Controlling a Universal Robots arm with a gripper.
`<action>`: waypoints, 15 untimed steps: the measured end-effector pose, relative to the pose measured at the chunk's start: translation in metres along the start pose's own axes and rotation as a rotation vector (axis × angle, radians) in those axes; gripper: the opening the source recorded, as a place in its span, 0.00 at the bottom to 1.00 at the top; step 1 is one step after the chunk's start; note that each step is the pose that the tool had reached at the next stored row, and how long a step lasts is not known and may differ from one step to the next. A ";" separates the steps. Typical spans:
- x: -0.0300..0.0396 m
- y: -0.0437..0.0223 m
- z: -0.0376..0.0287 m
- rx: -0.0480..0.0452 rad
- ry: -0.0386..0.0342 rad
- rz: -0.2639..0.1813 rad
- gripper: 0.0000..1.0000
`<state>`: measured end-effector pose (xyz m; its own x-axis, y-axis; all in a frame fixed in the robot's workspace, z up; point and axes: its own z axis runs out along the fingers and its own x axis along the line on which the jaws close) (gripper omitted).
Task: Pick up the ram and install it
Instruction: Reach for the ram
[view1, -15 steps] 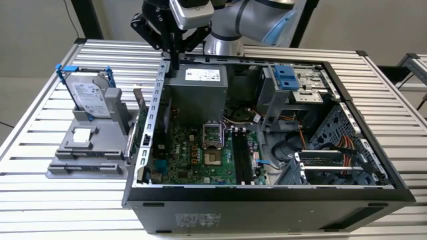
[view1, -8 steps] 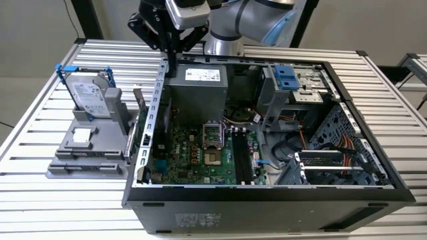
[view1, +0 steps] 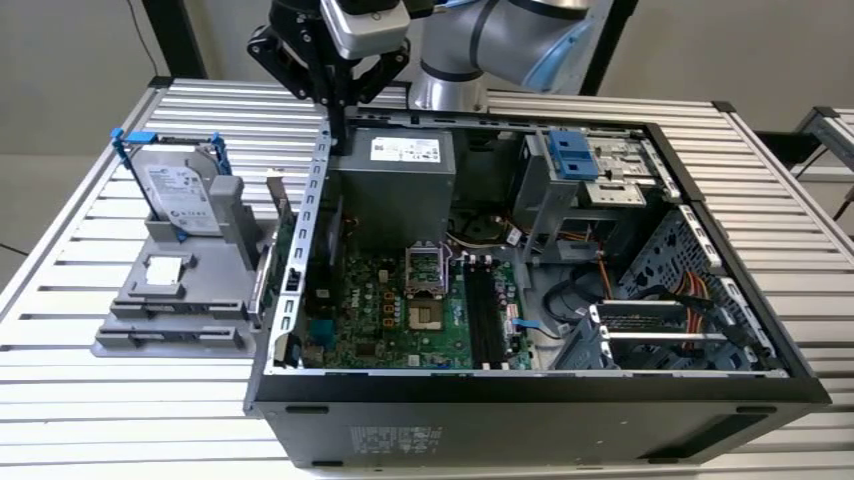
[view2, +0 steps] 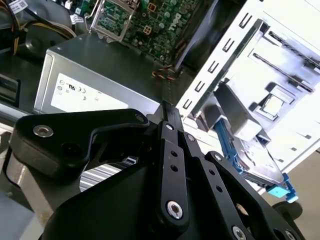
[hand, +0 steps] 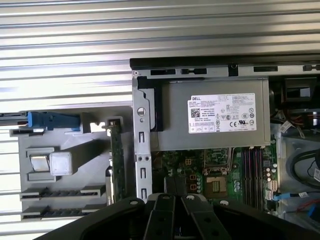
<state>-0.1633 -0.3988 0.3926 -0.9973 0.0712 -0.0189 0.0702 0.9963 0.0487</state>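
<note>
Over the case's far corner, on the exterior view's left, your pincer hangs pressed together, pinching nothing you can see. Just beside it, the power supply wears a white printed label. An expansion card stands on edge in the grey holder on the desk, tight against the case wall, with its lower end hidden.

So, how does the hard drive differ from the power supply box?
The hard drive stands on edge in a grey holder outside the computer case; the power supply box sits inside it. The hard drive has a blue frame and looks smaller; the box has none. Both are grey with a label.
</note>
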 end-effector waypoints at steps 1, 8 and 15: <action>0.0008 -0.0001 0.0000 0.0000 0.0000 0.000 0.00; 0.0059 -0.0004 -0.0001 0.0000 -0.0001 0.000 0.00; 0.0114 -0.0008 -0.0002 -0.0001 -0.0001 0.000 0.00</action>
<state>-0.1748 -0.3988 0.3926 -0.9973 0.0712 -0.0190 0.0702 0.9963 0.0487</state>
